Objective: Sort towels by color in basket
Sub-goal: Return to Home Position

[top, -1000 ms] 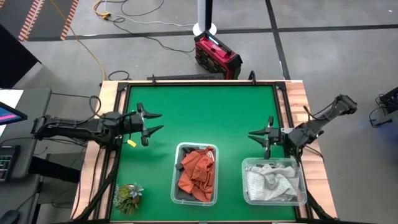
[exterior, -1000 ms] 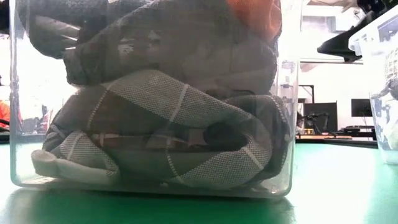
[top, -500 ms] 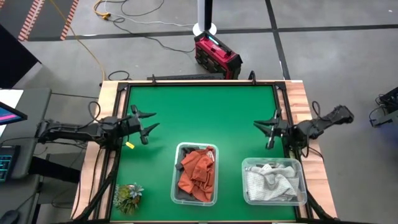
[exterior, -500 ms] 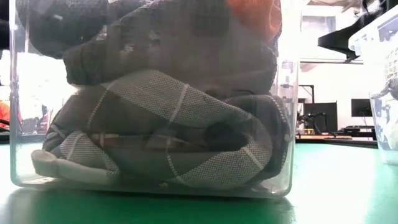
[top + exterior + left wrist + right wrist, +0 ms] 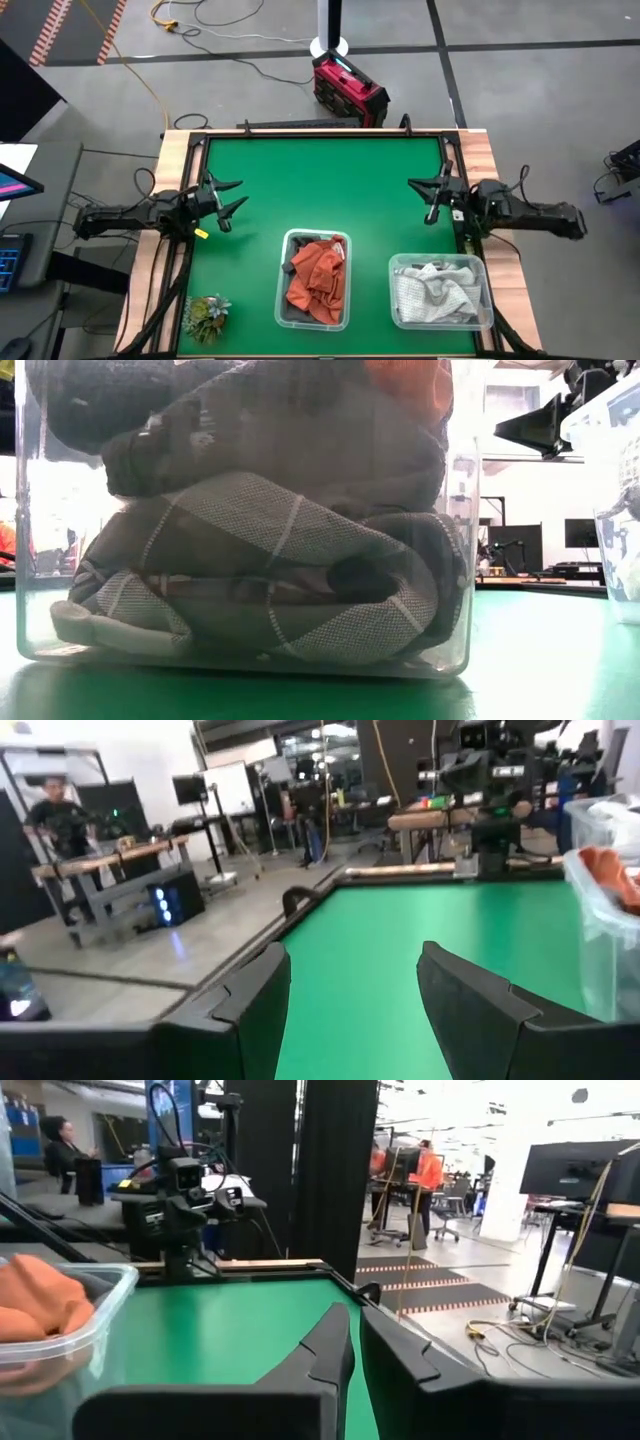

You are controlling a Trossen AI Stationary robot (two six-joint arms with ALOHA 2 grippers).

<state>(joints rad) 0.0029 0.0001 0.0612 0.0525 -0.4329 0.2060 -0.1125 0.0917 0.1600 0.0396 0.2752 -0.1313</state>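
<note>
Left claw [image 5: 228, 198] hangs over the left edge of the green counter [image 5: 330, 170], fingers wide apart, nothing between them; the left wrist view shows only bare green in the gap. Right claw [image 5: 424, 198] is over the right edge, well apart from the left one. It is empty too, though its wrist view shows only a narrow slit between the fingers [image 5: 325, 1345].

Towels are all in bins along the near edge. Middle bin [image 5: 284, 300] holds orange towels [image 5: 318, 280] on top of dark grey towels [image 5: 250, 580], with the checked grey pressed against the clear wall in the low view. Right bin [image 5: 440, 259], just beside it, holds light grey towels [image 5: 435, 290], bunched. Plant tuft [image 5: 205, 315] sits at the near left corner, on the green.
</note>
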